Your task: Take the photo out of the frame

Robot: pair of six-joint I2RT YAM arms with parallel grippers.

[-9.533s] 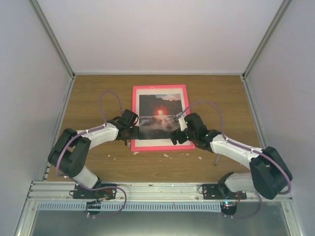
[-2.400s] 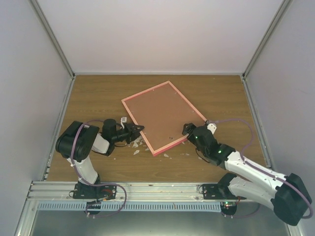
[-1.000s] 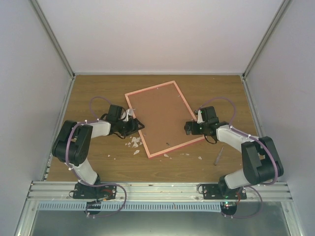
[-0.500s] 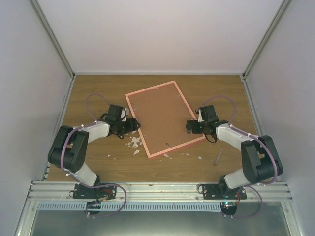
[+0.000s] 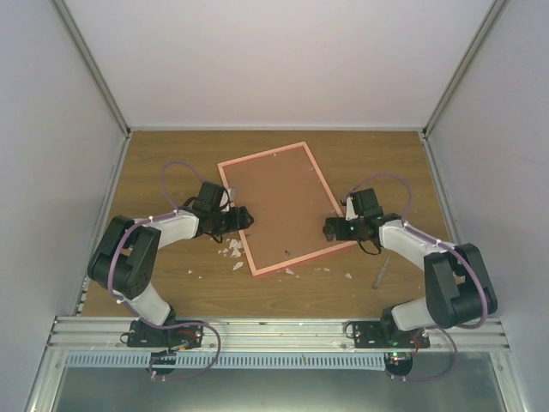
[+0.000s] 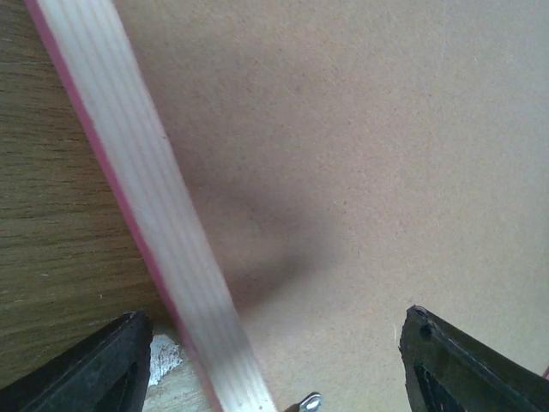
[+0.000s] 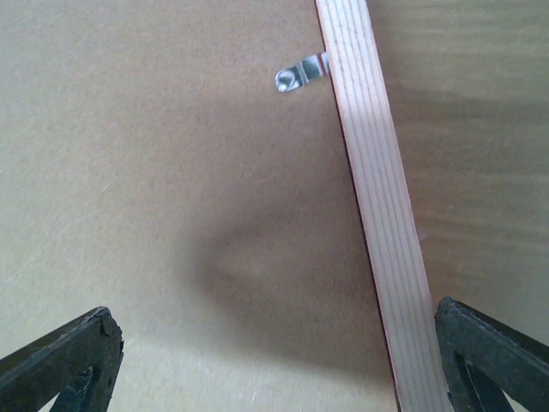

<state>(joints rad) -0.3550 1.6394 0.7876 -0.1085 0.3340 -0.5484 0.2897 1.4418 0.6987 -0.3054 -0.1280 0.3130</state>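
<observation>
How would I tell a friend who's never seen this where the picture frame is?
On the wooden table, look between the left arm and the right arm. The frame lies there back up and askew: a plain brown board edged in pink-red, far bigger than the white scraps beside it.

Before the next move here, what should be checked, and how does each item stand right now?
1. Frame lying back up: ok.
2. Left jaws open, astride the left rail: ok.
3. Right jaws open, astride the right rail: ok.
4. Tab swung clear of the backing: not ok, it lies over the board.
5. Photo reachable: cannot tell, it is hidden under the backing.
</observation>
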